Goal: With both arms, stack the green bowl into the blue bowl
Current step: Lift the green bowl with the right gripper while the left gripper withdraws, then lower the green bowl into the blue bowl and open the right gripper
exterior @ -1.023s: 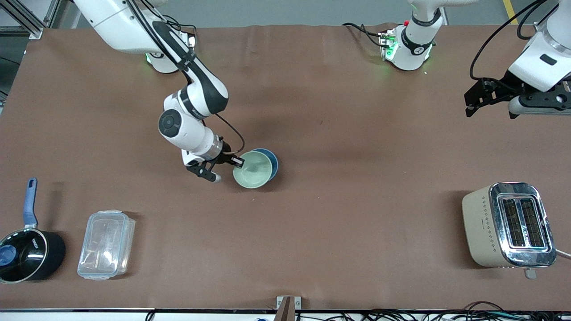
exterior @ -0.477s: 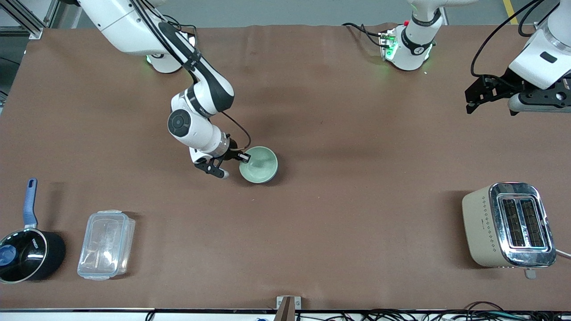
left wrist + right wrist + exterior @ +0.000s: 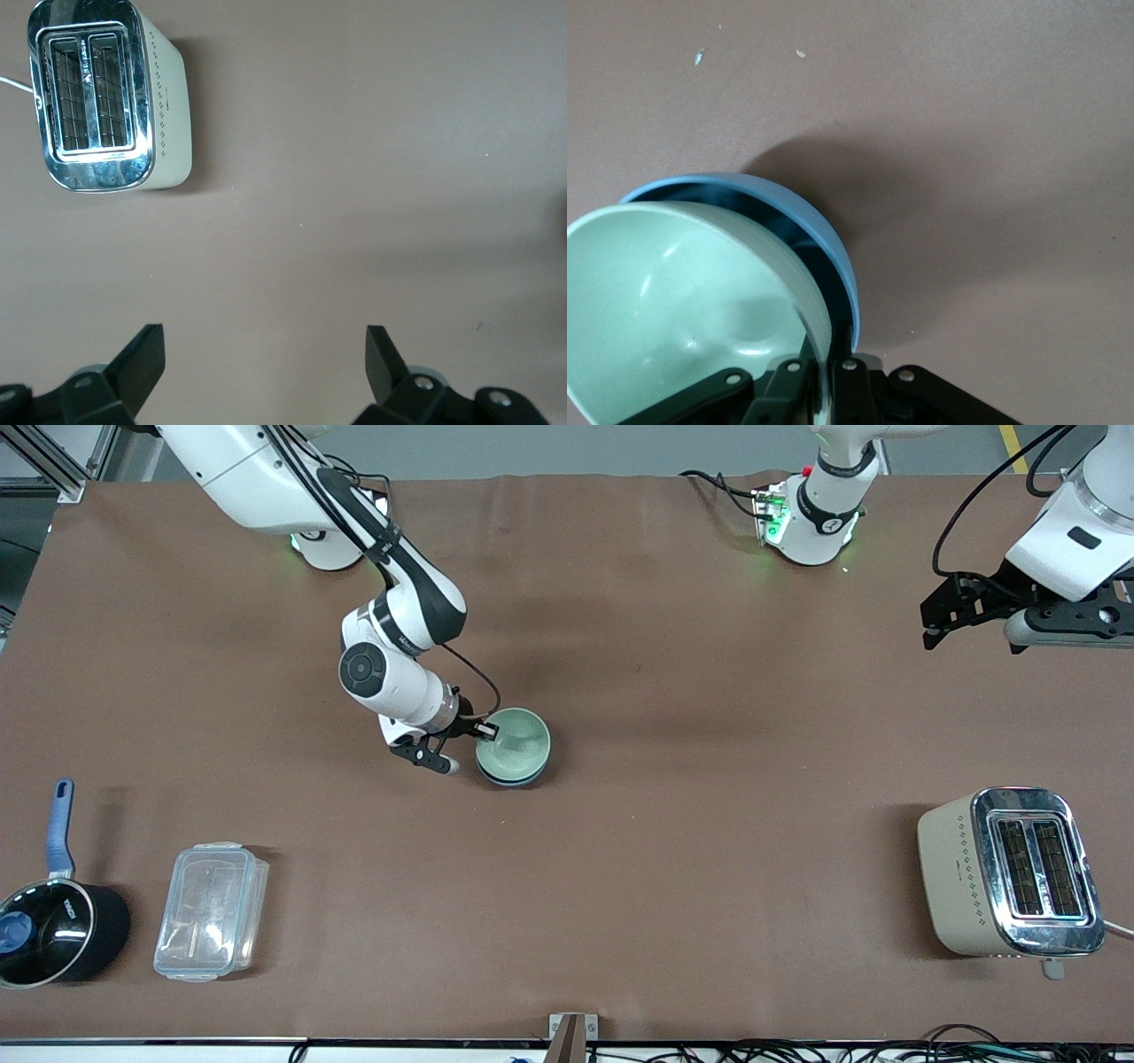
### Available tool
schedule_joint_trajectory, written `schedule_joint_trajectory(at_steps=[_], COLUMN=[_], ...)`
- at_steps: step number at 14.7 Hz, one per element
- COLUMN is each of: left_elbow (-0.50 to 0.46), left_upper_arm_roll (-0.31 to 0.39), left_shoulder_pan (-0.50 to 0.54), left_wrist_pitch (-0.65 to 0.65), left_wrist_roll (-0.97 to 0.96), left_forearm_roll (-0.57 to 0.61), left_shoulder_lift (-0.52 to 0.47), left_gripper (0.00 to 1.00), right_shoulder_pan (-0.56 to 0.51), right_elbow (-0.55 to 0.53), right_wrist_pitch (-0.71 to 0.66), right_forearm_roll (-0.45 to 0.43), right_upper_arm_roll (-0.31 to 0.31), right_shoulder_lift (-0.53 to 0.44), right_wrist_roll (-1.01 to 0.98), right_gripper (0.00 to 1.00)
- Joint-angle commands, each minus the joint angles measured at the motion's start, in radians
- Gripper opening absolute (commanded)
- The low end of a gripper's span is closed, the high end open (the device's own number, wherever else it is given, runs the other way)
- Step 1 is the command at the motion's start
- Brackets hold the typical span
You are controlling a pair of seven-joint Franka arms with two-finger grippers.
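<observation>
My right gripper (image 3: pixel 462 746) pinches the green bowl (image 3: pixel 513 742) rim, nested in the blue bowl (image 3: pixel 516 781) mid-frame; left gripper (image 3: pixel 932 622) waits, released, upper right.

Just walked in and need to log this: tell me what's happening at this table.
The right end effector grips the green bowl by its rim and has it sitting in the blue bowl near the middle of the table. In the right wrist view the green bowl looks tilted, not fully settled. The left end effector waits open, up in the air at its own end of the table, above the toaster's side.
</observation>
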Motion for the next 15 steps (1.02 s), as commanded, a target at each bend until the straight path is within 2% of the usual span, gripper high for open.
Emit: schedule_joint_trajectory(at_steps=[1, 5, 6, 7, 9, 10, 12, 15], left_elbow=[-0.011, 0.003, 0.003, 0.003, 0.006, 0.006, 0.008, 0.018], left_upper_arm_roll=[0.001, 0.003, 0.003, 0.003, 0.003, 0.003, 0.003, 0.001], left_shoulder_pan=[0.009, 0.009, 0.009, 0.010, 0.009, 0.009, 0.009, 0.006], left_wrist_pitch=[-0.013, -0.012, -0.013, -0.013, -0.013, -0.013, -0.013, -0.013], left_wrist_roll=[0.022, 0.022, 0.029, 0.029, 0.033, 0.033, 0.045, 0.047], left_forearm_roll=[-0.020, -0.020, -0.020, -0.020, -0.019, -0.019, -0.014, -0.014], left_shoulder_lift=[-0.019, -0.014, -0.014, -0.014, -0.014, -0.014, -0.014, -0.009], left_gripper=[1.00, 1.00, 1.00, 1.00, 1.00, 1.00, 1.00, 1.00], right_shoulder_pan=[-0.023, -0.024, -0.024, -0.024, -0.026, -0.033, -0.064, -0.073], right_elbow=[-0.008, 0.001, 0.001, 0.003, 0.001, 0.003, 0.030, 0.131], right_wrist_pitch=[-0.018, -0.017, -0.017, -0.018, -0.023, -0.043, -0.145, -0.386], right_forearm_roll=[-0.031, -0.031, -0.031, -0.031, -0.031, -0.031, -0.032, -0.069], right_upper_arm_roll=[0.004, 0.004, 0.004, 0.004, 0.004, 0.001, -0.006, -0.117], right_shoulder_lift=[-0.031, -0.033, -0.033, -0.036, -0.080, -0.105, -0.164, -0.255], right_wrist_roll=[0.025, 0.030, 0.030, 0.032, 0.030, 0.032, 0.024, -0.051], right_gripper=[0.13, 0.14, 0.17, 0.32, 0.70, 0.80, 0.88, 0.97])
